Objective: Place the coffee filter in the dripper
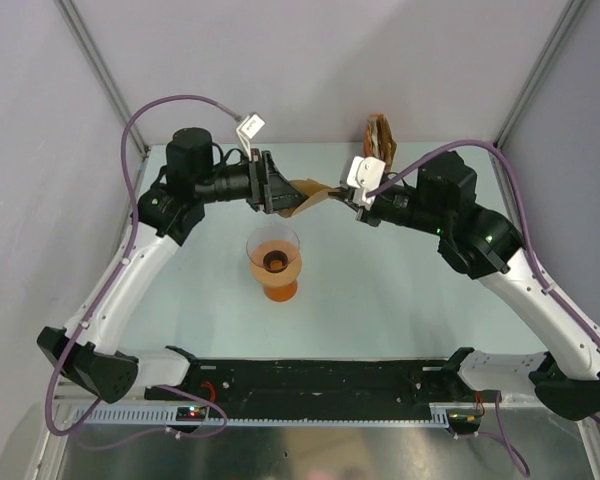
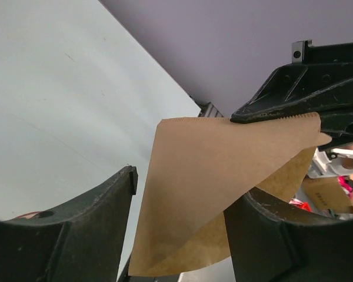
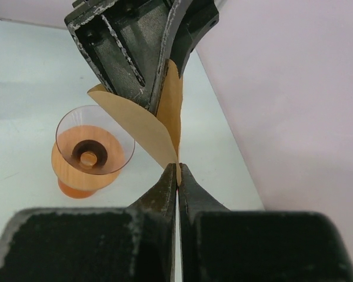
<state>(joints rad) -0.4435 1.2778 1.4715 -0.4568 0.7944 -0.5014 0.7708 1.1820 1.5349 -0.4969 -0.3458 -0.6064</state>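
filter (image 1: 306, 194): midair behind the dripper (image 1: 274, 258), not in it.
right gripper (image 3: 177, 171): pinching its edge, steadying it.
left gripper (image 1: 282, 194): jaws wide around it, not clamping, probably to spread it open.

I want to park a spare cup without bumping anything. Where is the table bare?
Bare table lies right of the dripper, up to the right arm, and left of it, inside the left arm. The back middle is crowded: the right gripper pinches the filter, the open left gripper sits around it, and a paper bundle stands behind.
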